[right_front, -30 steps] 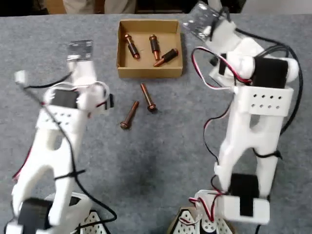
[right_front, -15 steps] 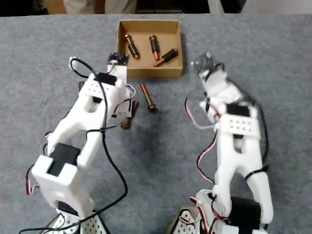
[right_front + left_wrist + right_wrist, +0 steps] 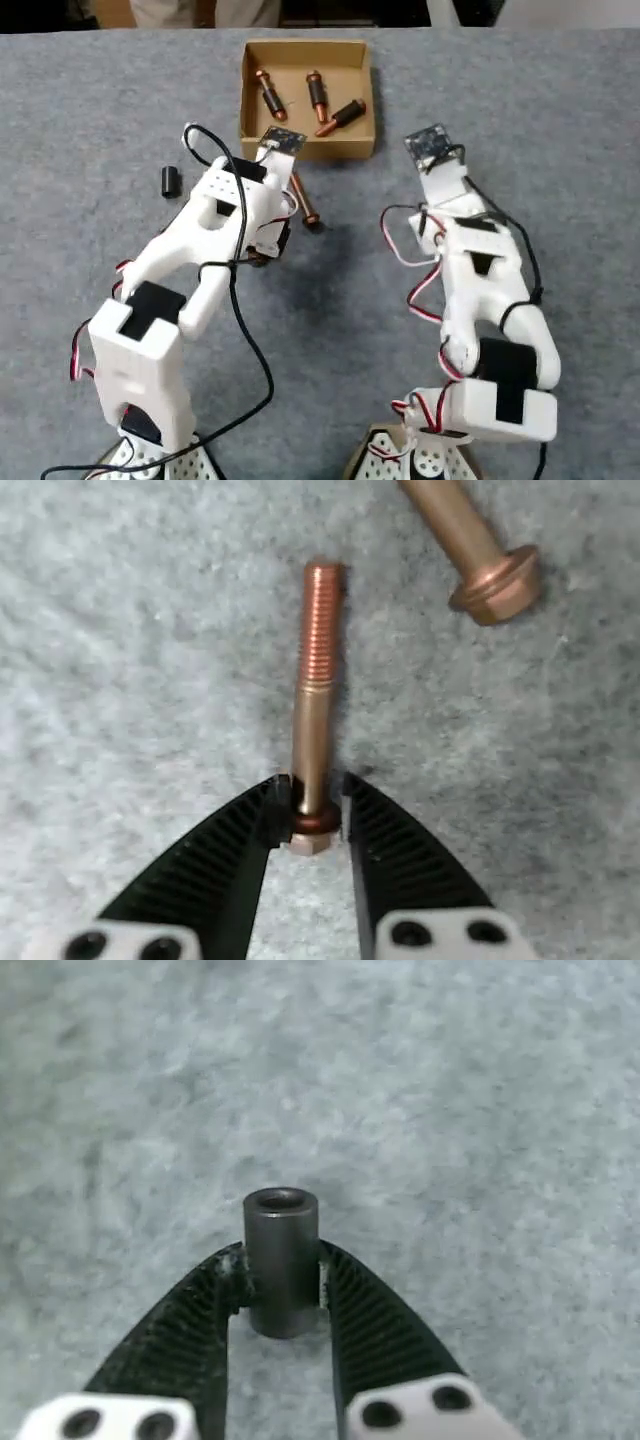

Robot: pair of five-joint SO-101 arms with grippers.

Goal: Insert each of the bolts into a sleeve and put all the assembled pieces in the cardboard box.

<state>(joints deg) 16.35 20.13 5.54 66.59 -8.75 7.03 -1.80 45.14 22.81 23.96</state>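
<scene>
The left gripper (image 3: 312, 802) clamps a bolt (image 3: 312, 710), probably stiff, light and slippery, just above its head as it lies on the table (image 3: 560, 120) near the box (image 3: 305, 150), while the right gripper (image 3: 282, 1272) grasps a sleeve (image 3: 281, 1250) mid-body, both having swung inward since a second ago.

1. The bolt (image 3: 312, 710) in my left claw (image 3: 313, 788) is copper-toned metal, dull-sheened, ridged at the thread, smooth along the shank.
2. The sleeve (image 3: 281, 1235) in my right claw (image 3: 280, 1258) looks dark, smooth, matt.
3. My fingers (image 3: 235, 855) are black ribbed plastic.
4. The table (image 3: 560, 120) wears fuzzy grey cloth.
5. The cardboard box (image 3: 305, 149) is matt brown.
</scene>
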